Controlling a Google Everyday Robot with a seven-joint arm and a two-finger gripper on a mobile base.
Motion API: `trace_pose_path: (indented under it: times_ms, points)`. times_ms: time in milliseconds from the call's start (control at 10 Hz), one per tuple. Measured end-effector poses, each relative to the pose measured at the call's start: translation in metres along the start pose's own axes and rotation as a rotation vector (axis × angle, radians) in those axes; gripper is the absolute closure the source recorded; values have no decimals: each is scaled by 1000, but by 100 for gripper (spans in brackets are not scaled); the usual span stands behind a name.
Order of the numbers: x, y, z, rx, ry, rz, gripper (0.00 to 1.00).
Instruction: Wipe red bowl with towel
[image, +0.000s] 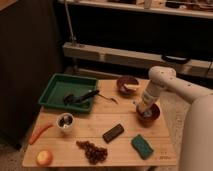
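The red bowl (152, 115) stands on the right side of the wooden table (125, 122). My gripper (144, 108) points down into the bowl from the white arm (162, 80) that reaches in from the right. It is shut on a pale towel (143, 111), which it presses against the inside of the bowl at its left side. The bowl's rim hides the fingertips and most of the towel.
A green tray (54, 91) with a black utensil (82, 96) sits at the far left. A dark bowl (127, 85) stands behind the red one. A metal cup (65, 121), carrot (40, 133), orange fruit (44, 157), grapes (92, 150), dark bar (113, 133) and green sponge (142, 146) lie in front.
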Motion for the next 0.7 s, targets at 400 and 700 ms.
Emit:
trace_pose_path:
  times_ms: [400,700]
  points:
    - [25,-7,-6,-7,-2,12,100]
    - [32,-12,-11,-4,-6,25,100]
